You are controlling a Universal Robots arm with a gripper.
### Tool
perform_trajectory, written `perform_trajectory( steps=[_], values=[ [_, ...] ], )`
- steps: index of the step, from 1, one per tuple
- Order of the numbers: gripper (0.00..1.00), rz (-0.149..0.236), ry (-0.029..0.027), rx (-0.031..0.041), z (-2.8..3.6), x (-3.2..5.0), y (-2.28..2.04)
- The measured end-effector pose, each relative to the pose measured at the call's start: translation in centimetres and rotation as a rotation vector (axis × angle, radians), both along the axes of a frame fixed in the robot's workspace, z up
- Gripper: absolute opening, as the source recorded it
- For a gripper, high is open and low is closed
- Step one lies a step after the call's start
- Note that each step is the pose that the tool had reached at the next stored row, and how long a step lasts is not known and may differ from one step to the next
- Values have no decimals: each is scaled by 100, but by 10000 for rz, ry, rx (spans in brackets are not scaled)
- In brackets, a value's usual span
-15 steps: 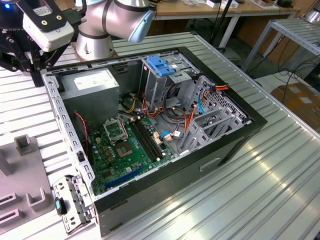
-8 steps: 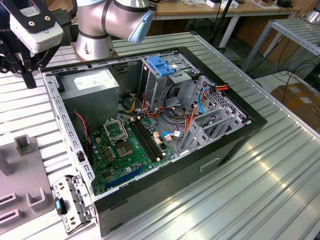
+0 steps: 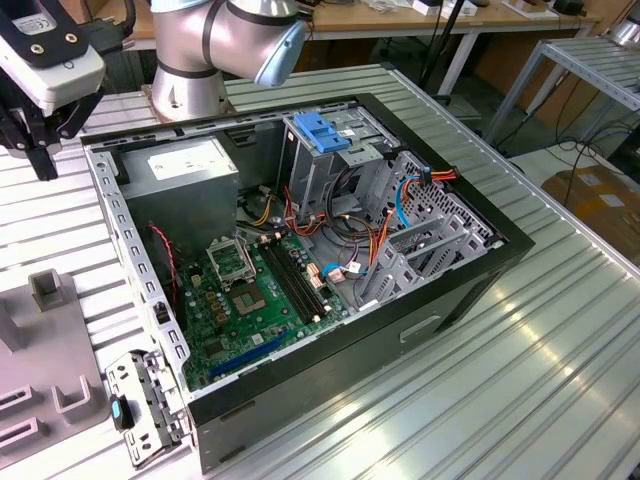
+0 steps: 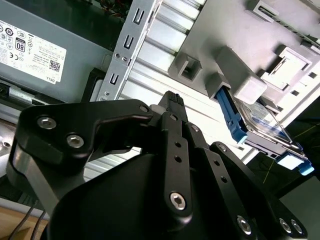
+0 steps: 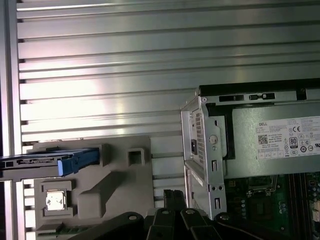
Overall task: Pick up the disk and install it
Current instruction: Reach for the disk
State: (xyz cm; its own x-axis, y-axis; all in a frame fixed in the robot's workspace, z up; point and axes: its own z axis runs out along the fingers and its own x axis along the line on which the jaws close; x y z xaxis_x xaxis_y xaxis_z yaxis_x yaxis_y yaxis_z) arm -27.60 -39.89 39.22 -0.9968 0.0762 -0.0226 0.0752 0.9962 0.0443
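Observation:
The disk [image 5: 35, 162] stands on edge in a grey holder block [image 5: 117, 182]; one of its blue carrier rails [image 5: 77, 160] faces the camera. In the second wrist view the disk [image 4: 262, 125] shows its silver side and blue rail beyond the black fingers. My gripper [image 4: 173, 96] is shut with nothing in it and hangs in the air well short of the disk. In the exterior view the gripper [image 3: 42, 170] is at the far upper left, above the slatted table and outside the computer case [image 3: 110, 200]. The gripper [image 5: 173, 192] points at the table between the holder block and the case.
The open case holds a motherboard [image 3: 250, 290], a grey power supply [image 3: 190, 165] and a metal drive cage [image 3: 335, 165] topped by a blue latch [image 3: 322, 130]. Coloured cables cross the case beside the cage. The arm's base [image 3: 200, 60] stands behind the case. The grey holder block [image 3: 55, 395] lies left of it.

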Motion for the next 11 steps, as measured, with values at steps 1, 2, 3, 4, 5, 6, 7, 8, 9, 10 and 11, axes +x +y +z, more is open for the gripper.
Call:
perform_trajectory(
  steps=[1, 2, 3, 4, 5, 6, 7, 8, 9, 10, 11],
  values=[
    [11, 0, 1, 0, 0, -15, 0],
    [11, 0, 2, 0, -1, -29, 0],
    [11, 0, 3, 1, -1, -46, 0],
    [11, 1, 4, 1, -1, -57, 0],
    [11, 0, 6, 0, -1, -76, 0],
    [11, 0, 6, 0, -2, -93, 0],
    [11, 0, 9, 0, -2, -115, 0],
    [11, -1, 13, 1, -2, -137, 0],
    [11, -1, 16, 1, -2, -152, 0],
    [11, 0, 21, 1, -3, -173, 0],
    [11, 0, 27, 0, -3, -187, 0]
  ],
)
